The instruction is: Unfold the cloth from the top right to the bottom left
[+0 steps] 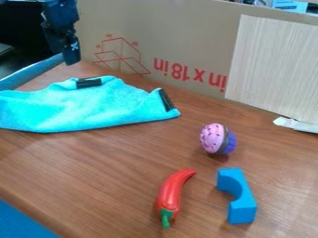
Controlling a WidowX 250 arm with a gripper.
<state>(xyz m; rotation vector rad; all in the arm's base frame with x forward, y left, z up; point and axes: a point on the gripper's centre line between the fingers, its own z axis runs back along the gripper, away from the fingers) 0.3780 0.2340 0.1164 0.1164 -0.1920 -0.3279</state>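
The black gripper (70, 50) hangs at the upper left, above and behind the cloth and apart from it. Below it, the bright turquoise cloth (93, 109) lies on the left part of the table, somewhat rumpled, with a long, nearly straight front edge and a corner pointing right. Its left end runs out of the view. One black patch sits at its back edge and another near the right corner. How its layers are folded I cannot tell.
A pink and purple toy cupcake (217, 139) stands right of the cloth. Nearer the front are a red toy chili (174, 193) and a blue arch block (237, 196). A cardboard wall (186, 42) closes off the back of the wooden table (93, 172). A grey-blue rim (31, 72) runs behind the cloth.
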